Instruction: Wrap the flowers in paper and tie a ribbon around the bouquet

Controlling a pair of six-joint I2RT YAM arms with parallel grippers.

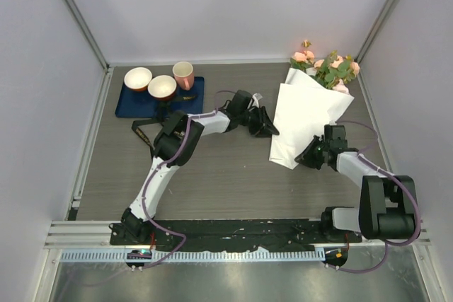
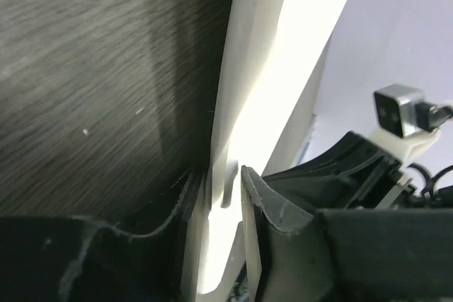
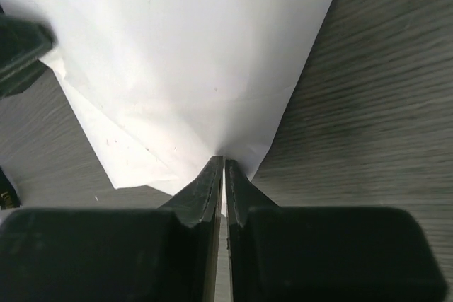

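Paper [image 1: 308, 114] w/ flowers [image 1: 333, 70] at 1 o'clock; cups [image 1: 161, 88] on mat [image 1: 127, 108] at 11. R hand [image 3: 224, 166] pinches paper corner. L hand [image 2: 223, 182] straddles paper edge, grip unclear. Ribbon [image 1: 141, 136] at 9, part-hidden by arm [image 1: 164, 171].

Table [image 1: 233, 182], top view: paper [image 1: 308, 114] lies right of centre, narrow end toward the lower middle. Flowers [image 1: 329, 68] sit at its wide end, upper right. My left gripper [image 1: 269, 129] is at the paper's left edge, that edge between its fingers. My right gripper [image 1: 308, 158] is at the narrow end, the tip between its jaws. Mat [image 1: 195, 100], upper left, carries three cups [image 1: 162, 87]. Ribbon [image 1: 140, 132] lies just below the mat, left of my left arm
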